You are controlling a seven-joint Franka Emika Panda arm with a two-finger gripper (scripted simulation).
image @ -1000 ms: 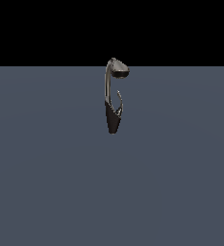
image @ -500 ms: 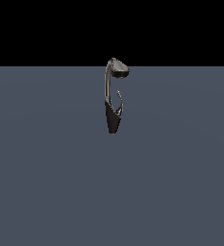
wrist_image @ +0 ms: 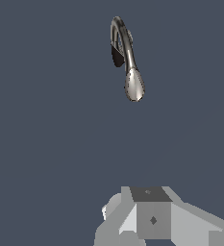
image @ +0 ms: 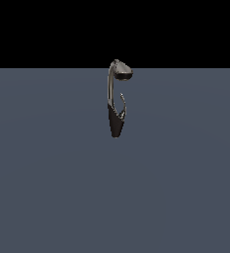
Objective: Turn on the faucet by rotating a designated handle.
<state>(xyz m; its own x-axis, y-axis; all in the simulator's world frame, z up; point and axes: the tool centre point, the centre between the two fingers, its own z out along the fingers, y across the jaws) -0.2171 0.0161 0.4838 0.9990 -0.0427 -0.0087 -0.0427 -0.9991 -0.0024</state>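
Observation:
The faucet (image: 115, 121) stands on the grey surface in the middle of the exterior view, with a dark tapered base, a tall thin arched neck and a rounded spout head (image: 122, 72). The handle (image: 123, 105) is a thin curved silvery lever rising from the base on the exterior view's right of the neck. In the wrist view the faucet (wrist_image: 132, 84) shows from above, spout head nearest, dark base behind it; the handle is not distinct there. Only grey blocky parts of my gripper (wrist_image: 149, 218) show at the frame edge, well apart from the faucet. Its fingertips are hidden.
A flat grey-blue surface (image: 47, 188) carries the faucet and runs to a straight far edge against black background. The arm does not show in the exterior view.

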